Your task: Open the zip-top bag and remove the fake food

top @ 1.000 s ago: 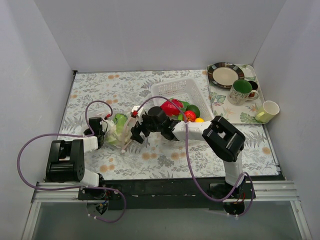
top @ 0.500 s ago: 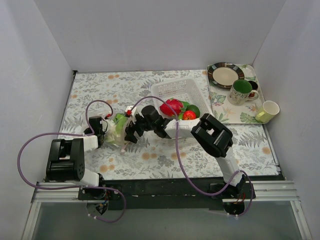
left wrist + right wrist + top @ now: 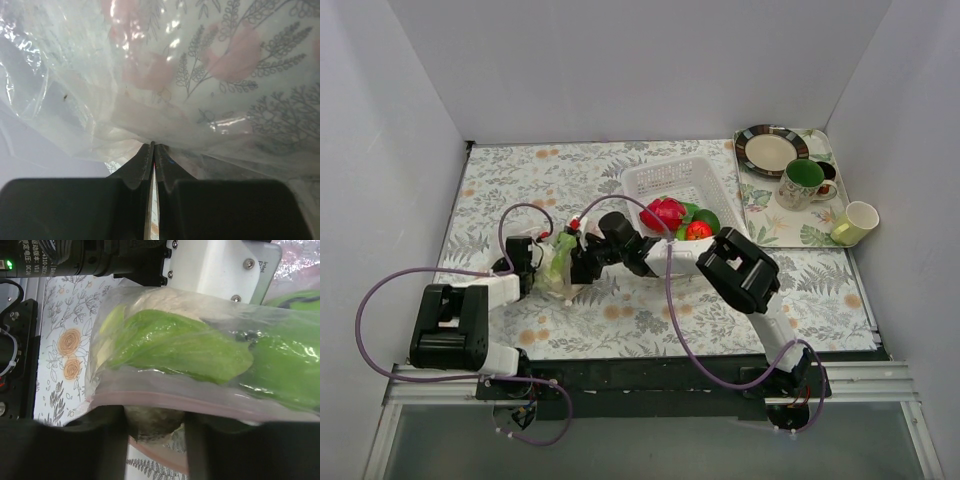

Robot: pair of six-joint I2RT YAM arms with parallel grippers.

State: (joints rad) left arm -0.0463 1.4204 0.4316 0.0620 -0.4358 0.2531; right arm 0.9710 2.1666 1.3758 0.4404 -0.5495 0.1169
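- Plainly the zip-top bag (image 3: 558, 262) is thin, floppy film. It should weigh little, crumple instead of holding a shape, and slip in a shallow pinch.
- My judgement is that the best hold is the stiffer pink-red zip strip (image 3: 170, 401), one lip to each side, not the slack wall or the bulge of the contents.
- The fake food (image 3: 175, 347) looks like light, hard plastic. It ought to slide out easily once the mouth gapes, and it may roll.
- The bag is clear and glossy with creases. Through it show a green leafy piece and a whitish piece (image 3: 150, 302) behind it.
- It lies on the flowered table (image 3: 500, 180), left of centre, between the two arms and left of the white basket (image 3: 660, 175).
- More toy food, red and green, already sits in that basket.
- The left gripper (image 3: 152, 150) is clenched, with a fold of the bag's film nipped between its tips.
- The right gripper (image 3: 154, 435) sits at the zip edge with its jaws partly apart and the pale end of the fake food in the gap. Whether they have bitten on it, I cannot tell.
- The seal looks parted.
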